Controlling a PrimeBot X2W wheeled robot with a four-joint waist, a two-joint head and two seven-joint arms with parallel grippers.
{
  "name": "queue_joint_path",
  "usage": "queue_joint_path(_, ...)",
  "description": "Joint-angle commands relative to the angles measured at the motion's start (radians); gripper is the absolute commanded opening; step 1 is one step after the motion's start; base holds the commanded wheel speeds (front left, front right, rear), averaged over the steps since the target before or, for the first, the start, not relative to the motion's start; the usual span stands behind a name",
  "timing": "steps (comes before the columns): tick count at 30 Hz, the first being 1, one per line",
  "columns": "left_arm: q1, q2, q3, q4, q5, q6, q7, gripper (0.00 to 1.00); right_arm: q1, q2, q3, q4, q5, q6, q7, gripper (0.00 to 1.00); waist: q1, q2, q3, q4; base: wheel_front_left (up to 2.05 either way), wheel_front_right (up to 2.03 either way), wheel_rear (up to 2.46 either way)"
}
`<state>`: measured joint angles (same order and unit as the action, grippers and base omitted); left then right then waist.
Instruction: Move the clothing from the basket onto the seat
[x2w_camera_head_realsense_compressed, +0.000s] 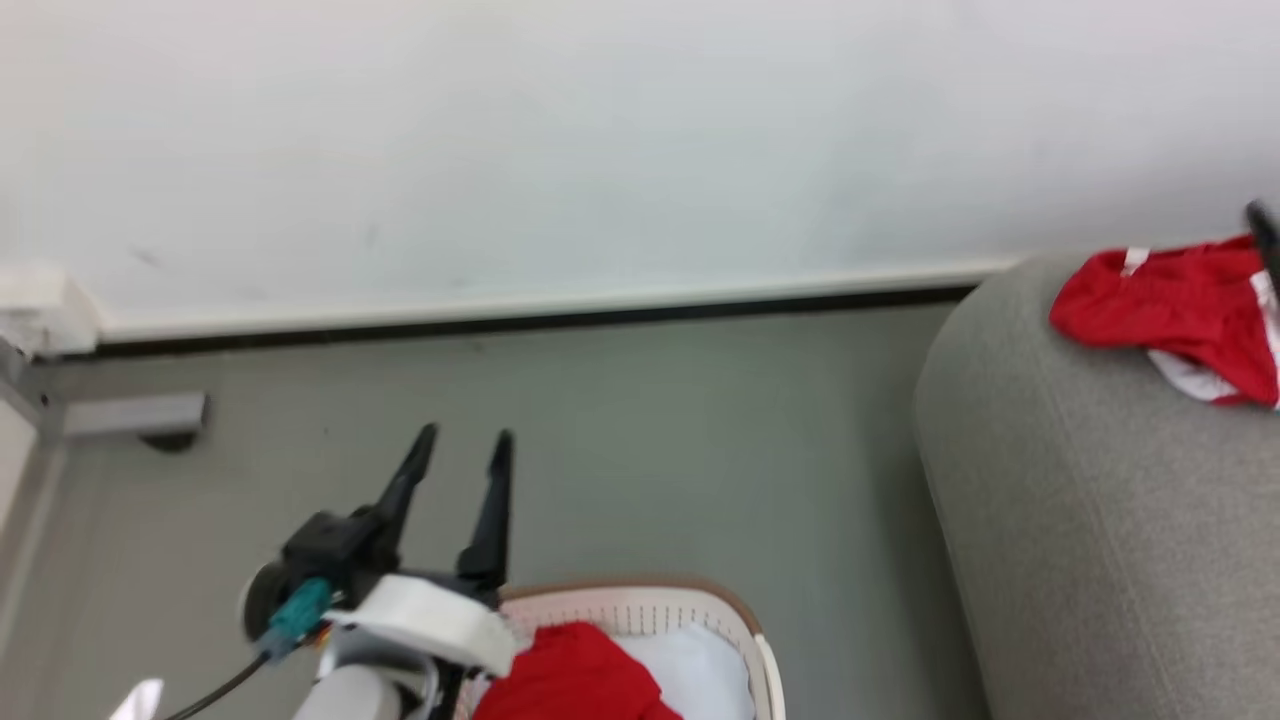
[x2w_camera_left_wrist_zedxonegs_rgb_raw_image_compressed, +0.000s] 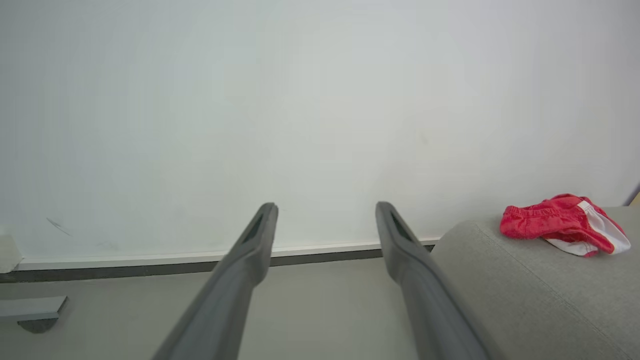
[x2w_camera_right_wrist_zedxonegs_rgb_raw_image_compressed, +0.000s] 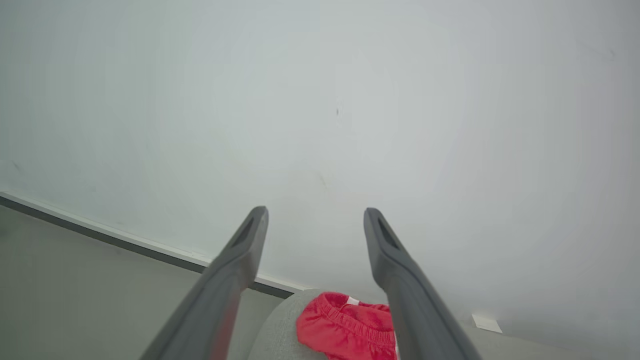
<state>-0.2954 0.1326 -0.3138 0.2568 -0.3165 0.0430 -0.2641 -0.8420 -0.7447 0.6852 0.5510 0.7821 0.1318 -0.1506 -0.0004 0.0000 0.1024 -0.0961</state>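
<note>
Blur softens the whole head view, and the basket (x2w_camera_head_realsense_compressed: 745, 625), on the floor left of the seat (x2w_camera_head_realsense_compressed: 1100, 520), is cut off by the bottom border: just its brown-banded far rim and a strip of perforated wall show. Inside lies a heaped red garment (x2w_camera_head_realsense_compressed: 575, 675) against a white cloth (x2w_camera_head_realsense_compressed: 700, 665), both sliced by the border and partly hidden by the left arm's pale wrist (x2w_camera_head_realsense_compressed: 420, 620). The left claw (x2w_camera_head_realsense_compressed: 465, 434) hangs well left of the seat, above the floor, fingers spread wide and holding nothing. A crumpled red garment (x2w_camera_head_realsense_compressed: 1170, 310) with white panels lies on the seat's rounded top, near its left end, its right part lost at the picture's edge. A dark blurred shape (x2w_camera_head_realsense_compressed: 1265, 230) crosses that edge just above it; what it is cannot be told. In the right wrist view the right claw (x2w_camera_right_wrist_zedxonegs_rgb_raw_image_compressed: 315, 212) stands open and empty over the seat, one finger covering part of the garment; whether it touches the fabric cannot be told. The seat is grey woven upholstery. Left of it stretches grey-green floor (x2w_camera_head_realsense_compressed: 650, 450); behind it rises a plain white wall (x2w_camera_head_realsense_compressed: 600, 130) with a white skirting board (x2w_camera_head_realsense_compressed: 550, 300) over a dark line. Far left of the seat, a grey bracket (x2w_camera_head_realsense_compressed: 135, 415) sits at the wall's foot.
</note>
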Motion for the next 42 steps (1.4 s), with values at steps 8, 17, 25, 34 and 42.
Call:
queue_joint_path(8, 0.153, 0.005, 0.139, -0.058, -0.009, 0.027, 0.000, 1.00, 0.333, 0.140, -0.186, -0.119, -0.059, -0.002, -0.090, 1.00, 0.0004, 0.0000, -0.114, 0.043, 0.00, 0.00, 0.00)
queue_joint_path(17, 0.254, -0.013, 0.207, -0.108, 0.077, -0.004, 0.000, 1.00, 0.674, 0.410, -0.483, -0.298, -0.247, -0.002, -0.114, 1.00, 0.0004, 0.0000, -0.131, 0.072, 0.00, 0.00, 0.00)
queue_joint_path(25, 0.286, -0.059, 0.235, -0.108, 0.119, -0.031, 0.000, 1.00, 0.793, 0.562, -0.552, -0.357, -0.413, -0.002, -0.115, 1.00, 0.0004, 0.0000, -0.129, 0.084, 0.00, 0.00, 0.00)
queue_joint_path(34, 0.280, -0.075, 0.264, -0.091, 0.140, -0.055, -0.001, 1.00, 0.781, 0.581, -0.557, -0.357, -0.436, -0.002, -0.115, 1.00, 0.0004, 0.0000, -0.133, 0.076, 0.00, 0.00, 0.00)
queue_joint_path(42, 0.279, -0.079, 0.275, -0.085, 0.150, -0.064, -0.001, 1.00, 0.766, 0.576, -0.546, -0.352, -0.440, -0.002, -0.115, 1.00, 0.0004, 0.0000, -0.130, 0.067, 0.00, 0.00, 0.00)
